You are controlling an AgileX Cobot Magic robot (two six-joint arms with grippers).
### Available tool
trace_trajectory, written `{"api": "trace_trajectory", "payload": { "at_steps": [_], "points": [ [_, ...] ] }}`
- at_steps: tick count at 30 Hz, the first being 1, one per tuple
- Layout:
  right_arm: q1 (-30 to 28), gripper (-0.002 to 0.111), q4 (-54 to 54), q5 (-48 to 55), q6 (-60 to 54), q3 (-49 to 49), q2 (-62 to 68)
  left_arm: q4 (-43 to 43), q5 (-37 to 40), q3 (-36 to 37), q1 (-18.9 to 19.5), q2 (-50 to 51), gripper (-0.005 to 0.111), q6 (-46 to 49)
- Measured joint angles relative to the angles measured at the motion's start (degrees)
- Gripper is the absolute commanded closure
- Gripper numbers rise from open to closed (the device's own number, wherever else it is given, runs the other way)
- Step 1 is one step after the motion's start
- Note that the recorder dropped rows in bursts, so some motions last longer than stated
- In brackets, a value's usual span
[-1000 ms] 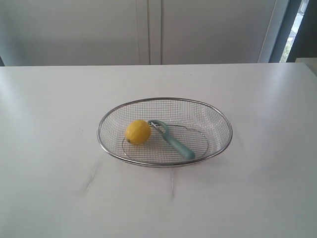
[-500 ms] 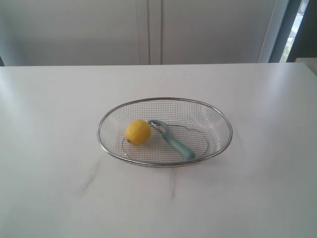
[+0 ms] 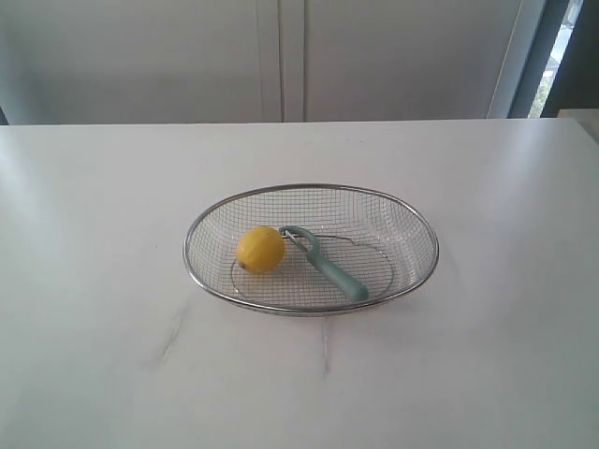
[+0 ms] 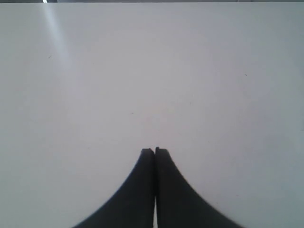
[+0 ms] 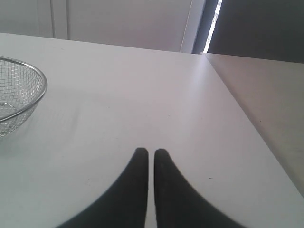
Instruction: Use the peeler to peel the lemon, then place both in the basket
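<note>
- my left claw (image 4: 155, 151) is closed, its two dark fingers pressed together tip to tip, with nothing between them. under it there is only the bare white table (image 3: 103, 309).
- my right claw (image 5: 151, 152) is closed as well. a hairline slit runs between its fingers and nothing is gripped in it. it hangs over the table near a corner.
- the basket (image 3: 309, 187) sits on the table around the middle of the exterior frame, a little below centre.
- the lemon (image 3: 260, 250) lies inside the basket, in its left part, resting on the mesh floor.
- the peeler (image 3: 328, 263) lies inside the basket too, just right of the lemon. its hooked head points to the upper left, right at the lemon, and its handle runs down to the lower right toward the near rim. i cannot tell whether the head touches the lemon.
- my right wrist camera catches one end of the basket's rim and mesh, well apart from my fingers.
- pale wall panels (image 3: 281, 56) fill the top of the exterior frame.
</note>
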Motion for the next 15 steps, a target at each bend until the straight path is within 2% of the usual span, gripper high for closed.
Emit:
{"api": "trace_trajectory", "payload": {
  "at_steps": [8,15],
  "points": [
    [0.00,0.103,0.00,2.07,0.68,0.00,0.00,0.00,0.00,0.00,0.00,0.00,0.107,0.00],
    [0.00,0.103,0.00,2.19,5.62,0.00,0.00,0.00,0.00,0.00,0.00,0.00,0.107,0.00]
  ]
}}
